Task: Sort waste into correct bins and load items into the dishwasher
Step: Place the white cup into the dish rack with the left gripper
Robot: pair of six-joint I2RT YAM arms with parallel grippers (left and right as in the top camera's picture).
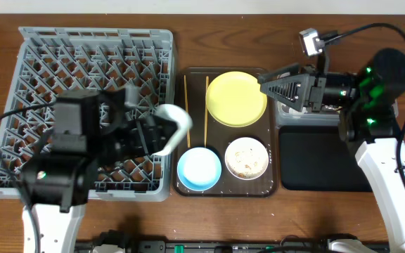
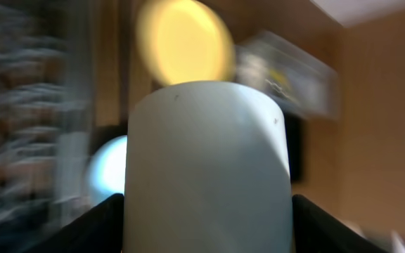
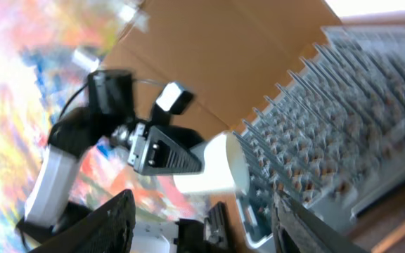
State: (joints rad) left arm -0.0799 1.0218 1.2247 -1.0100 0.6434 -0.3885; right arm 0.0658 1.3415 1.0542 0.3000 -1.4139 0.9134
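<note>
My left gripper [image 1: 162,135] is shut on a white cup [image 1: 173,126] and holds it over the right edge of the grey dish rack [image 1: 83,63]. The cup fills the lower middle of the left wrist view [image 2: 207,154]. On the brown tray lie a yellow plate [image 1: 236,98], a light blue bowl [image 1: 200,169], a small white bowl with tan crumbs [image 1: 246,157] and two chopsticks [image 1: 206,109]. My right gripper [image 1: 262,84] is open and empty, raised above the clear bin [image 1: 287,117]. It points left at the cup [image 3: 216,169] and the rack [image 3: 329,105]. The wrapper and tissue are partly hidden.
The black shallow tray [image 1: 322,160] lies in front of the clear bin at the right. The dark brown serving tray [image 1: 223,191] sits between the rack and the bins. The left wrist view is motion-blurred.
</note>
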